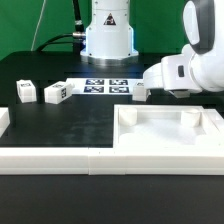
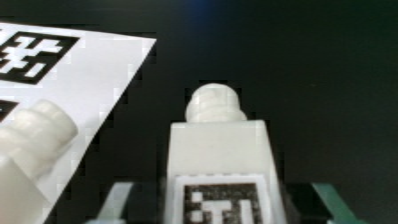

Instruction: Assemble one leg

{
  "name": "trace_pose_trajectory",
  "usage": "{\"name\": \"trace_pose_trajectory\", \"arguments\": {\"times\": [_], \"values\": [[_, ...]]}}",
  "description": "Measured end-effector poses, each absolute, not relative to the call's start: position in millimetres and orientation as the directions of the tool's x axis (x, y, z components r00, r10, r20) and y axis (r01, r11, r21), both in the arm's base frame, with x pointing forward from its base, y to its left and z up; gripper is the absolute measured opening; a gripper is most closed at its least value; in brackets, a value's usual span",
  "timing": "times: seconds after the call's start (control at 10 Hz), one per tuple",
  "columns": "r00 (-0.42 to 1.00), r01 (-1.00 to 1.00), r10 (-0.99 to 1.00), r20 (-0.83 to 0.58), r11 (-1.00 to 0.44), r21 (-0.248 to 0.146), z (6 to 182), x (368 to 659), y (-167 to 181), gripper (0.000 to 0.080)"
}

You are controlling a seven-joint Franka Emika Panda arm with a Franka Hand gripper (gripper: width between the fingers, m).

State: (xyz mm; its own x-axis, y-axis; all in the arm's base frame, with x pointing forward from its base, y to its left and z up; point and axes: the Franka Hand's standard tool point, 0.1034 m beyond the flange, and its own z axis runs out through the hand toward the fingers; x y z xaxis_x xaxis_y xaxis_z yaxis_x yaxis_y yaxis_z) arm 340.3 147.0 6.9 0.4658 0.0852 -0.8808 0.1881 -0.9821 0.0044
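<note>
Covering the workspace, a matte black table (image 1: 60,125) sits before a green backdrop (image 1: 30,25) and the arm's white base (image 1: 108,35). The gripper (image 1: 141,94) is clamped on a leg (image 2: 217,150), a smooth white block with a ridged, rounded peg, beside the marker board (image 1: 105,86). 2 more legs (image 1: 26,92) (image 1: 56,93) lie apart, behind a rimmed white tray (image 1: 165,135).

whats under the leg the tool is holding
In the wrist view the leg sits between the tool fingers, with bare black table past its threaded tip. In the exterior view the arm covers the leg's underside, so contact can't be told.
</note>
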Motion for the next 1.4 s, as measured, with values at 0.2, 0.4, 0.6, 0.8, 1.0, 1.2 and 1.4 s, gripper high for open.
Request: {"name": "trace_pose_trajectory", "arguments": {"times": [0.2,0.4,0.6,0.8,1.0,1.2,1.4], "values": [[0.468,0.188,0.086,-0.879,-0.982,0.005,8.8,341,147,0.0287],[0.466,0.199,0.081,-0.881,-0.980,0.015,48.2,350,144,0.0288],[0.473,0.207,0.080,-0.878,-0.978,0.023,80.2,357,145,0.0288],[0.493,0.207,0.085,-0.866,-0.978,0.022,84.4,359,146,0.0288],[0.569,0.200,0.100,-0.816,-0.980,0.019,78.3,368,149,0.0288],[0.702,0.190,0.122,-0.701,-0.982,0.018,79.3,372,149,0.0289],[0.811,0.199,0.165,-0.561,-0.980,-0.002,84.0,387,150,0.0289]]}}
